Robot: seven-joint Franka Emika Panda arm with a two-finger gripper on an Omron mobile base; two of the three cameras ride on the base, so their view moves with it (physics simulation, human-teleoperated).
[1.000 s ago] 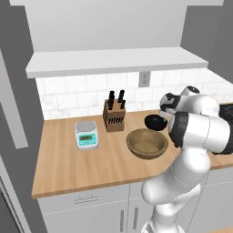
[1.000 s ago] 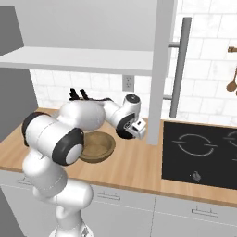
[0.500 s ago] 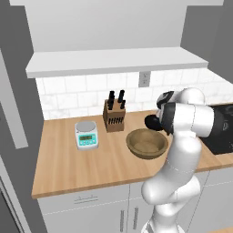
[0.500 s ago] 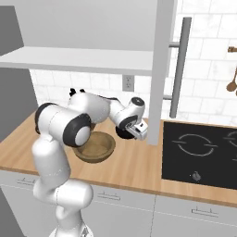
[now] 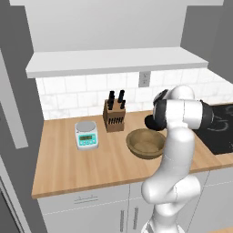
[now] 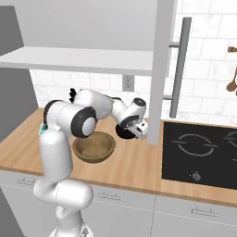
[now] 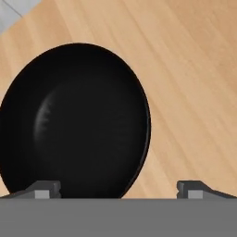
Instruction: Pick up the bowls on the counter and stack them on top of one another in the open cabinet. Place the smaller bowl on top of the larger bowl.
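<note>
**Gripper poised over the black bowl, fingers spread**

At the left of the counter (image 5: 63,159) sits a small kitchen scale (image 5: 86,134) with a teal face. Just right of it, nearer the tiled wall, stands a wooden knife block (image 5: 114,117) with dark handles rising from its top. Above them runs the thick pale shelf board of the open cabinet (image 5: 113,61), with a wall socket (image 5: 144,78) under it on the tiles.

Further right, the larger bowl (image 5: 145,143) rests upright on the counter, wide and shallow, well forward of the knife block. In the right base view it lies just beside the arm's lower link (image 6: 95,146).

Beyond it, towards the wall, is the smaller bowl (image 5: 150,123), glossy black, standing on the counter close to the wooden bowl's far rim; the two do not touch, since bare counter shows in the gap. The gripper (image 6: 138,131) hangs right above the black bowl. In the hand view the smaller bowl (image 7: 76,120) lies below the camera, off to one side, and the two fingertips (image 7: 44,190) stand wide apart with nothing between them; one tip overlaps the bowl's rim, the other sits over bare wood.

At the far right lies a black cooktop (image 6: 201,152), set into the counter.
</note>
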